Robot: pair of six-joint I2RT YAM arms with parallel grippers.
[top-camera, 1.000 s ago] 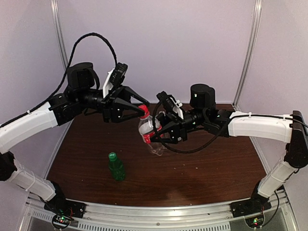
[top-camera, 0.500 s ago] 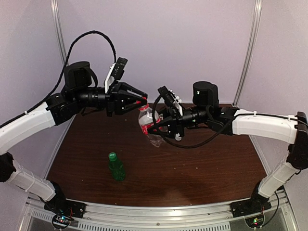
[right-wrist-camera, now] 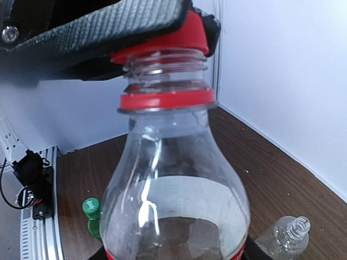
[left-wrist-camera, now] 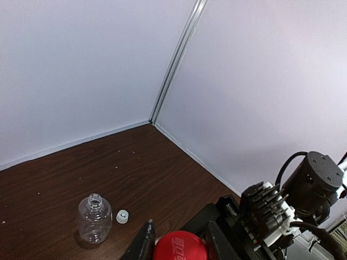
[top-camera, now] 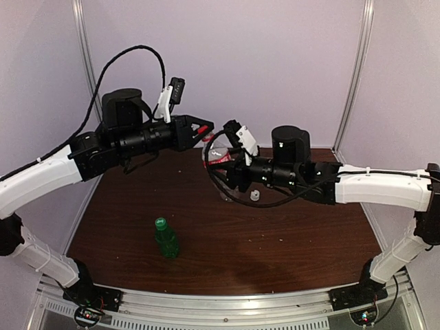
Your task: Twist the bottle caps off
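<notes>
Red cap (right-wrist-camera: 181, 35) sits on the neck of the red-label bottle (right-wrist-camera: 173, 179), which is held in the air over the tabletop (top-camera: 295, 234). Left gripper (left-wrist-camera: 180, 245): jaws clamped on the cap, one on either side. Right gripper (top-camera: 223, 168): jaws closed round the bottle's body.

Key relation: bottle leans neck-first toward the left arm, but its long axis runs roughly across the left wrist. Cap top faces that wrist's camera.

Bare thread shows between cap and collar ring (right-wrist-camera: 167, 100); cap looks partly backed off. Next, by my reading: draw left gripper away from the bottle with the cap.
</notes>
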